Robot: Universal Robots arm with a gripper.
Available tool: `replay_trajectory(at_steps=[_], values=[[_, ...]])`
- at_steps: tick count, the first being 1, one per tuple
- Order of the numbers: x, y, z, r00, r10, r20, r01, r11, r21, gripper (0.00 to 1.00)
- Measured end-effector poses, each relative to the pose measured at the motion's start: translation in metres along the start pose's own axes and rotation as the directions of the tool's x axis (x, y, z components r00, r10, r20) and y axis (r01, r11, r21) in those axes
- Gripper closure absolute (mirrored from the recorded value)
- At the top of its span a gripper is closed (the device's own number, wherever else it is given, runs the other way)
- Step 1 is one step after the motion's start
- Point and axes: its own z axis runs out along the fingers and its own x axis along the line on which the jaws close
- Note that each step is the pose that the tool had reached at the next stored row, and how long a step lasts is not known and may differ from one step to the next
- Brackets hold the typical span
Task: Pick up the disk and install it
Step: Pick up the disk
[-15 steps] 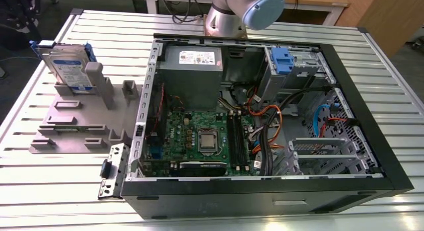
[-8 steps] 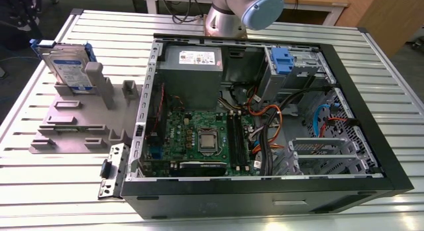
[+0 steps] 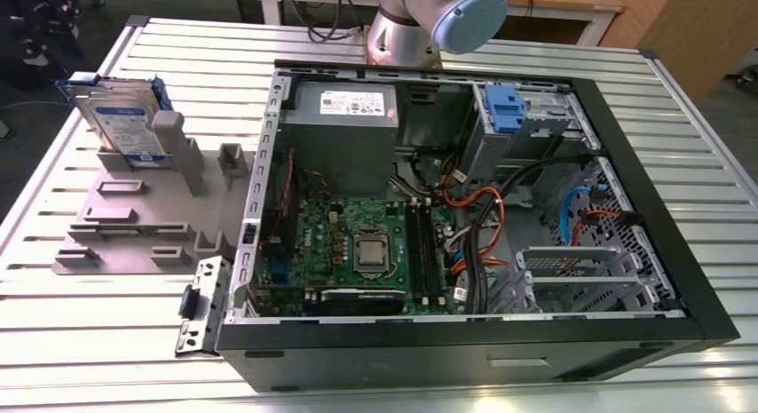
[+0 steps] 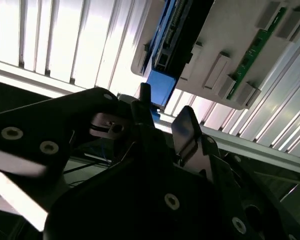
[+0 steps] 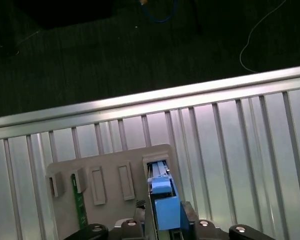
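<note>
The disk (image 3: pixel 119 120) stands on edge in a slot of the grey holder (image 3: pixel 130 226) on the exterior view's left, with its white-and-blue label facing out and a blue bracket around it. In both wrist views its blue bracket (image 5: pixel 162 187) (image 4: pixel 160 87) lies straight ahead of my gripper (image 4: pixel 165 117). The two dark fingers (image 4: pixel 185 127) are apart with nothing between them, and a stretch of air separates them from the disk. The arm's base (image 3: pixel 409 27) rises behind the computer.
An open computer case (image 3: pixel 663 191) takes up the middle of the slatted metal table, with a drive bay and blue tab (image 3: pixel 506 107) at its back and a grey power supply box (image 3: pixel 343 120). A green circuit strip (image 5: pixel 80 205) stands in another holder slot. The table edge (image 5: pixel 140 102) is close behind the holder.
</note>
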Motion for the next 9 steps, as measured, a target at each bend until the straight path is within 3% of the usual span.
replay_trajectory(at_steps=[4, 5, 6, 9], values=[[0.0, 0.0, 0.0014, 0.9998, -0.018, -0.01, 0.018, 0.9998, 0.0061, 0.47], [0.0, 0.0, 0.0015, 0.9998, -0.018, -0.0098, 0.018, 0.9998, 0.0074, 0.47], [0.0, 0.0, 0.0015, 0.9998, -0.018, -0.0098, 0.018, 0.9998, 0.0075, 0.41], [0.0, 0.0, 0.0015, 0.9998, -0.018, -0.0098, 0.018, 0.9998, 0.0076, 0.41]])
